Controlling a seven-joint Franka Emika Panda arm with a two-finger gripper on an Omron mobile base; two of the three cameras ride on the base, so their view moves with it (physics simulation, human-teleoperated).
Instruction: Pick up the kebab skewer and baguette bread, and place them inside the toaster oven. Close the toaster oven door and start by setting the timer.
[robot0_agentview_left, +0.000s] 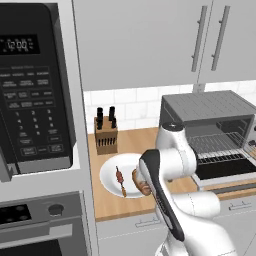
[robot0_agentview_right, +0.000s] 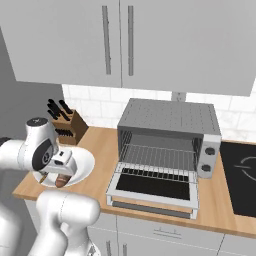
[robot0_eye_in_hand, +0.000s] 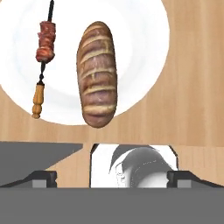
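Observation:
The baguette bread and the kebab skewer lie side by side on a white plate, the skewer left of the loaf in the hand view. My gripper hovers over the plate's near edge, open, with nothing between its fingertips. From the left base I see the skewer and part of the loaf, with my arm partly covering the plate. The toaster oven stands right of the plate. The toaster oven door hangs open and flat, and the wire rack is bare.
A knife block stands behind the plate against the tiled wall. A large black microwave is at the far left above a wall oven. A black cooktop lies right of the toaster oven. Upper cabinets hang overhead.

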